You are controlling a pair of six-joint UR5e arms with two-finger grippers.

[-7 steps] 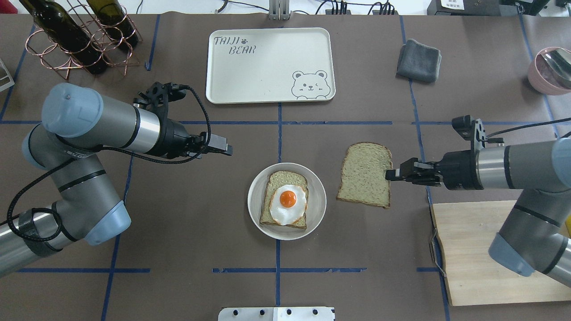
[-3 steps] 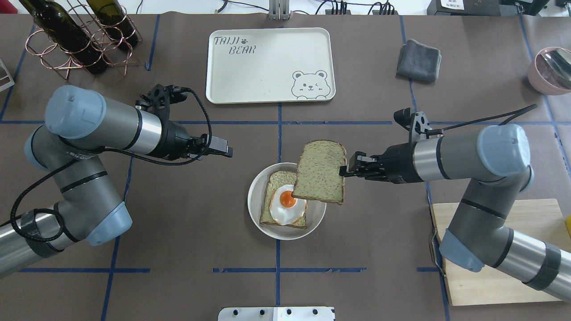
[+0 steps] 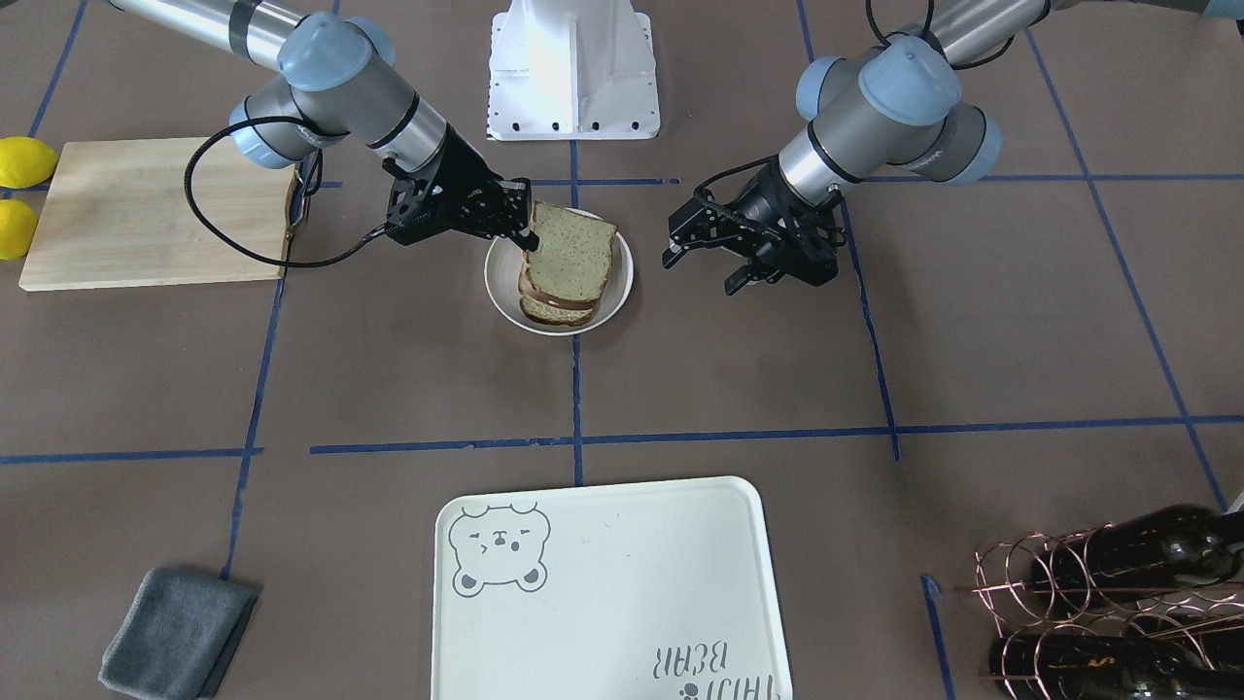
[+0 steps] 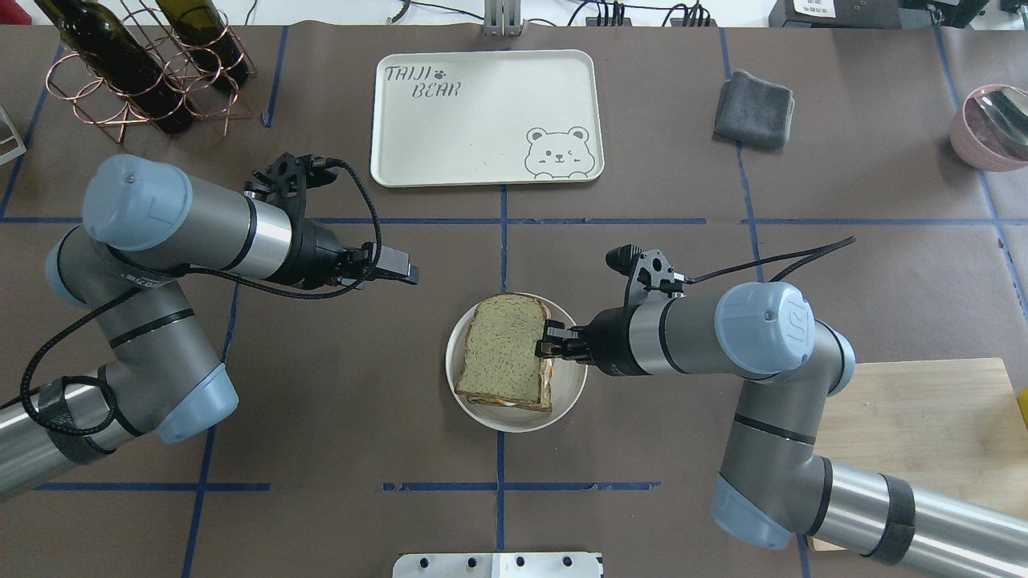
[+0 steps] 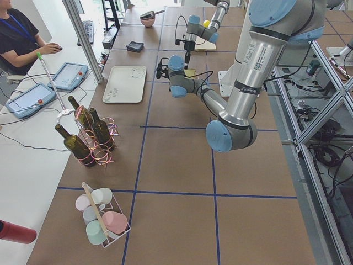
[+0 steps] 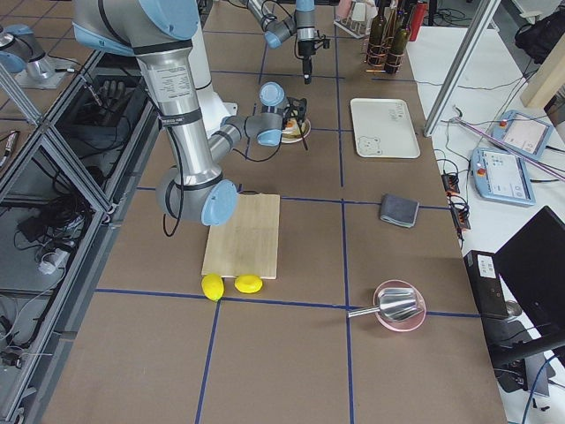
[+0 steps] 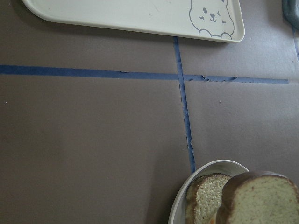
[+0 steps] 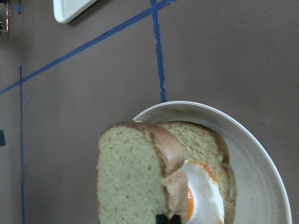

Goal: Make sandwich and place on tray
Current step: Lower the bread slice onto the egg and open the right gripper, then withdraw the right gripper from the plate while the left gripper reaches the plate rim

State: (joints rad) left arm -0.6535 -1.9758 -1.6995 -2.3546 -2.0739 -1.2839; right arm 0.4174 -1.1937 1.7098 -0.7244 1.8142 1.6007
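A round white dish [image 4: 575, 377] holds a tan bread slice [image 8: 201, 140] with a fried egg [image 8: 203, 196] on it. My right gripper [image 4: 548, 341] is shut on the edge of a second bread slice [image 4: 506, 349]. It holds that slice, slightly tilted, over the egg, so the egg is covered in the overhead view. The front view shows the same gripper [image 3: 525, 233], the top slice [image 3: 573, 253] and the bottom slice [image 3: 549, 309]. My left gripper [image 4: 409, 273] is open and empty, to the left of the dish. The cream bear tray [image 4: 482, 120] lies beyond the dish with nothing on it.
A wooden cutting board [image 4: 923, 417] lies under my right arm, with lemons [image 3: 24, 160] at its end. A grey cloth [image 4: 755, 108] lies right of the tray. A copper bottle rack [image 4: 144, 64] stands at the far left, a pink bowl [image 4: 992, 124] at the far right.
My right gripper has carried the second bread slice left, from beside the dish to over the egg, and lowered it. My left arm has barely moved.
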